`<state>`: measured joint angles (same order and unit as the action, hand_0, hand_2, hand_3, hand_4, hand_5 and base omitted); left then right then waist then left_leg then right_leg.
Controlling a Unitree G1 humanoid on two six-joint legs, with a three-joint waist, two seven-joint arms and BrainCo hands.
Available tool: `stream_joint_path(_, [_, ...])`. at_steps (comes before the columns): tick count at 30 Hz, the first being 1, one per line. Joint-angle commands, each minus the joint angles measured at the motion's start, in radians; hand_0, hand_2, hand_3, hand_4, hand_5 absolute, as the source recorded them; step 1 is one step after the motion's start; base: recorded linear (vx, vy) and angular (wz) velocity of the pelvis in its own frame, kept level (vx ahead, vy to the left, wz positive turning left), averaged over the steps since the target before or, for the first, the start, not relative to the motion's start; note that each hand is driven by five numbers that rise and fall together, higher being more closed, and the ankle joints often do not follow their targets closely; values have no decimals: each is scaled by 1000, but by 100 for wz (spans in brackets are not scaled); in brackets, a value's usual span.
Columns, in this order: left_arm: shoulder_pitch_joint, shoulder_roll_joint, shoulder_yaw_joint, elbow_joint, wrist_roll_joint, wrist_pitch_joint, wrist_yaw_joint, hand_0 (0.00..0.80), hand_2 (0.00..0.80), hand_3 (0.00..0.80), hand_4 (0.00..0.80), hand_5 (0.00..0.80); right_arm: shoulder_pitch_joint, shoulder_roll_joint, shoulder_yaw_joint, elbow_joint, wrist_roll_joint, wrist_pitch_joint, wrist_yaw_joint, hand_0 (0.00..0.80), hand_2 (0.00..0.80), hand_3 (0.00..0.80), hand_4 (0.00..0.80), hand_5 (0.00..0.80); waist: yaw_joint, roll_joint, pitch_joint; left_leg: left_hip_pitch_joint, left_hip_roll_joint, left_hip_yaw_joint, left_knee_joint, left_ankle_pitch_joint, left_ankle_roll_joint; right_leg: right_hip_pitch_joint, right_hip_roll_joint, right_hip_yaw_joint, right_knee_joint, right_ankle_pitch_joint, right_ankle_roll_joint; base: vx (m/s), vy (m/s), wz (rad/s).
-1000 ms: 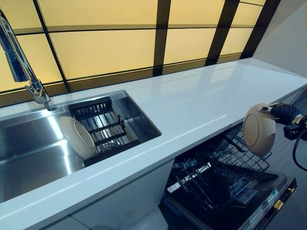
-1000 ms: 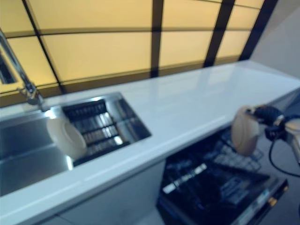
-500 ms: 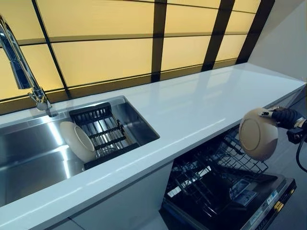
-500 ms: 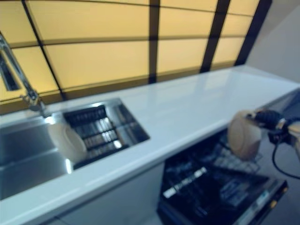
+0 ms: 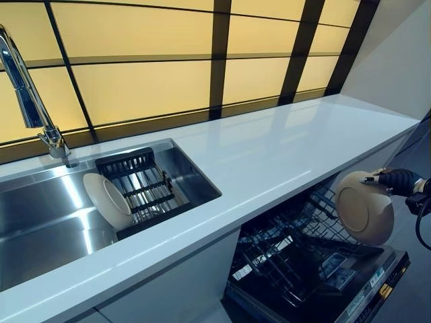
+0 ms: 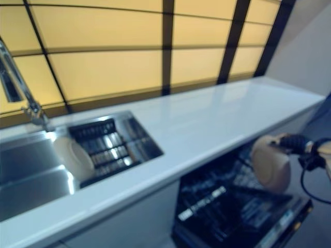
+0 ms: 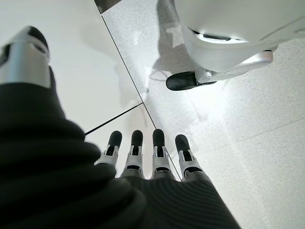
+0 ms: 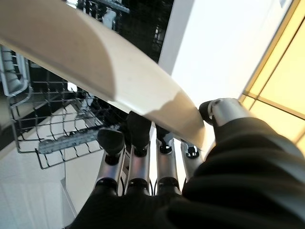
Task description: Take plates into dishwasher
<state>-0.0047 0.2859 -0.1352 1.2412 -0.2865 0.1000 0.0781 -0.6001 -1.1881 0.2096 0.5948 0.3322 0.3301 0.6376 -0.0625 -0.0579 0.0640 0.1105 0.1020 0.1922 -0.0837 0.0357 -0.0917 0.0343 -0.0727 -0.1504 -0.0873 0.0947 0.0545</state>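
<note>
Two plates are in sight. At the left, by the tap [image 5: 30,94], one plate [image 5: 108,201] leans on edge against the dark rack [image 5: 143,183] inside the steel sink [image 5: 40,229]. The white counter [image 5: 269,148] runs rightwards under the yellow panels. Below its right end the dishwasher [image 5: 303,269] stands open with its wire basket [image 5: 296,235] pulled out. Above that basket the right hand [image 5: 397,182] pinches the second plate [image 5: 365,207] by its rim, thumb on one face and fingers [image 8: 138,143] on the other, the plate held on edge. The left hand [image 7: 143,162] shows only in its wrist view, fingers straight, holding nothing, over the pale floor [image 7: 248,124]
</note>
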Motion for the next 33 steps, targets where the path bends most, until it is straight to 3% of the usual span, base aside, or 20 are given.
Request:
stream_joint_path(1, [-25, 50, -1, 34, 47, -11, -7, 0, 0, 0, 0, 0, -16, 1, 35, -15, -63, -72, 30, 800, 800, 800, 800, 800, 20, -74, -16, -11, -21, -18, -4, 11, 23, 47, -19, -12, 7, -5, 37, 0, 0, 0])
stream_joint_path(33, [-30, 38, 13, 0, 46, 4, -8, 0, 0, 0, 0, 0, 110, 213, 112, -192, -354, -139, 41, 800, 800, 800, 800, 800, 36, -47, 3, -17, -15, -34, -4, 20, 19, 53, -20, -21, 3, -11, 37, 0, 0, 0])
